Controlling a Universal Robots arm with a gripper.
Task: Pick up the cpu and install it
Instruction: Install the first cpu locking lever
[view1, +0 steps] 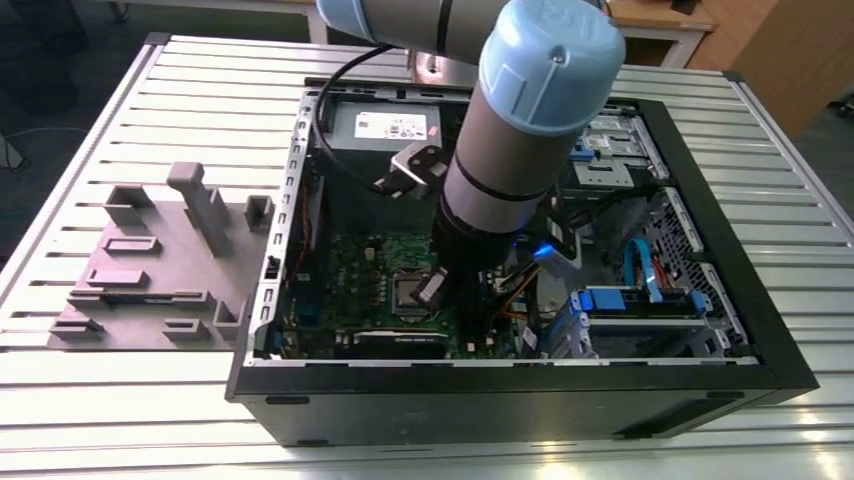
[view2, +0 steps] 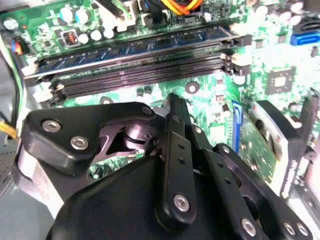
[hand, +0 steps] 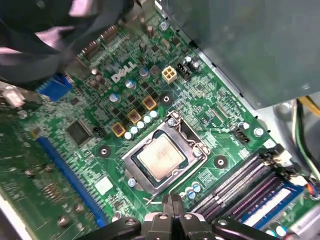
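The cpu (hand: 161, 157), a small silvery square chip, lies flat inside the dark socket's metal frame (hand: 187, 132) on the green motherboard (hand: 95, 127). In the first wrist view my gripper (hand: 172, 200) hovers just off one corner of the socket, apart from the chip. Its two black fingers are pressed together with nothing between them. The second wrist view shows the same shut fingers (view2: 175, 130) from behind, above the board. In the exterior view the gripper (view1: 430, 292) hangs low inside the open computer case (view1: 534, 390), over the socket area.
Memory slots (hand: 250, 187) run beside the socket, one holding a blue module (view2: 135, 47). A grey power-supply box (view1: 394, 125) sits at the case's far end and blue drive brackets (view1: 641, 300) at the exterior view's right. A grey plastic fixture (view1: 147, 270) stands outside the case.
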